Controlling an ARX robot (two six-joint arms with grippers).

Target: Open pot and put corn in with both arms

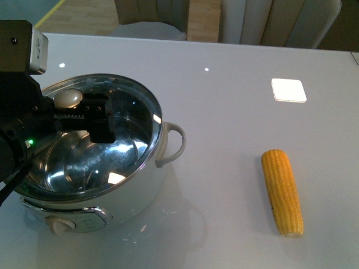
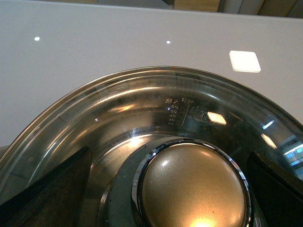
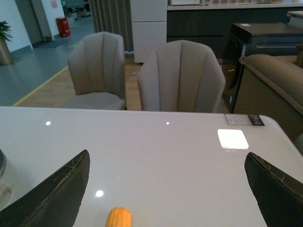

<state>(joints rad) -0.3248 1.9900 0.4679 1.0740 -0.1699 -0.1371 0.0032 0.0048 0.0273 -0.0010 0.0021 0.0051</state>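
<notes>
Corn (image 1: pixel 282 192) right of lidded pot (image 1: pixel 141 190)

Your pot (image 1: pixel 143 193) has a white body, pale handles, a silver front panel with a cream dial, and a shiny steel inside. Its clear glass lid (image 1: pixel 132 148) is steel-rimmed, with a knob (image 2: pixel 194 187) that looks brassy gold up close — cream from the front. The corn (image 1: pixel 282 191) is yellow, its kernels in neat lengthwise rows. The table (image 1: pixel 224 112) is glossy white. The left gripper (image 2: pixel 169 158) and right gripper (image 3: pixel 166 163) are black. The chairs (image 3: pixel 180 75) are beige with vertical ribbing.
</notes>
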